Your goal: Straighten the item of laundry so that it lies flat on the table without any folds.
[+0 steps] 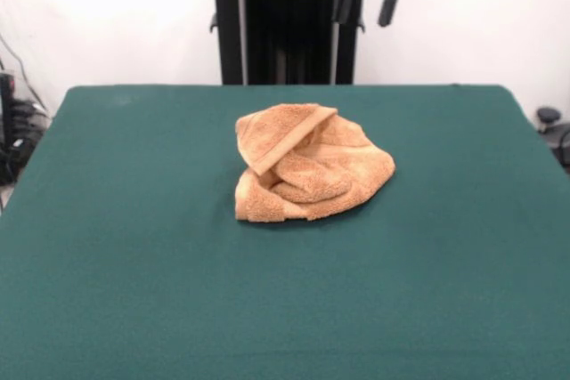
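So the small orange-tan terry-cloth towel (307,164) is sitting roughly midway between the left and right sides of the big rectangular table with the dark green felt-like top (134,264), fairly close to the far edge. It's bunched into a loose heap: one flap with the smoother woven band is folded over the top on the left side, and a rolled bit is tucked underneath toward the front. Nothing flat about it, so I'd say the straightening hasn't really started.

The red and black arm is pulled way up beyond the far edge, with only some dark bits hanging at the top of the view, nowhere near the cloth. Can't tell whether the gripper is released or clenched from this angle.

My guess is the folded-over banded flap is the obvious place to grab first, since peeling it back should open up the rest.
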{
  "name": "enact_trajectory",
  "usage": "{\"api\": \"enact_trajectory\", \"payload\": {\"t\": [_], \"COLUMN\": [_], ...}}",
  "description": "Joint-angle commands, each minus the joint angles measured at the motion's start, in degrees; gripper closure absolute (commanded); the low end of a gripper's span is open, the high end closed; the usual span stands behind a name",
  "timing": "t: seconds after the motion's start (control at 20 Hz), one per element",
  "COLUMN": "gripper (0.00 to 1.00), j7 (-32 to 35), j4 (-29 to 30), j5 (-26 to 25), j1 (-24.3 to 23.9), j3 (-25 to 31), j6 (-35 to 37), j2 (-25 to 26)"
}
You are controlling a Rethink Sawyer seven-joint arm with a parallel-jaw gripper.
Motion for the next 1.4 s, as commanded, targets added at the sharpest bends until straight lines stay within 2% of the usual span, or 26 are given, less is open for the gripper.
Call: {"api": "enact_trajectory", "payload": {"t": [0.05,0.35,0.45,0.85,1.0,1.4], "gripper": [0.0,0.0,0.0,0.0,0.0,0.0], "j7": [20.7,21.6,20.7,18.5,18.2,19.6], "j4": [9.3,12.6,12.2,2.1,-0.4,-6.3], "j5": [3.0,3.4,3.8,5.5,6.9,9.6], "j1": [4.2,7.1,7.7,9.6,9.4,11.9], "j3": [-2.4,-6.1,-6.6,-6.2,-4.8,-5.5], "j6": [-10.7,-16.8,-16.1,-7.4,-7.5,-9.0], "j2": [2.3,2.3,2.4,5.5,8.0,13.5]}}
